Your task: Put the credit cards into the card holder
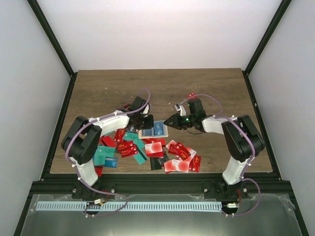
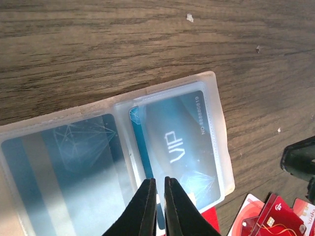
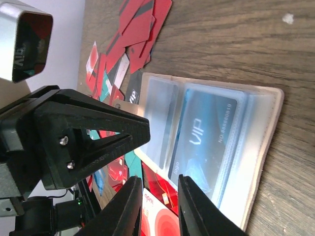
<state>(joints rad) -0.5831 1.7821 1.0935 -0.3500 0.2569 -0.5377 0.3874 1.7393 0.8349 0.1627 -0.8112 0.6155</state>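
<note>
The card holder lies open on the wooden table, beige outside with clear pockets. In the left wrist view its right pocket holds a blue VIP card, with a teal card edge beside it and another blue card in the left pocket. My left gripper hovers over the holder's near edge, its jaws almost together with only a thin slit and nothing seen between them. My right gripper is open and empty, at the holder's right edge.
Loose red, teal, black and white-red cards lie scattered in front of the holder, left and right. One red card lies behind the right arm. The two grippers face each other closely. Black frame posts border the table.
</note>
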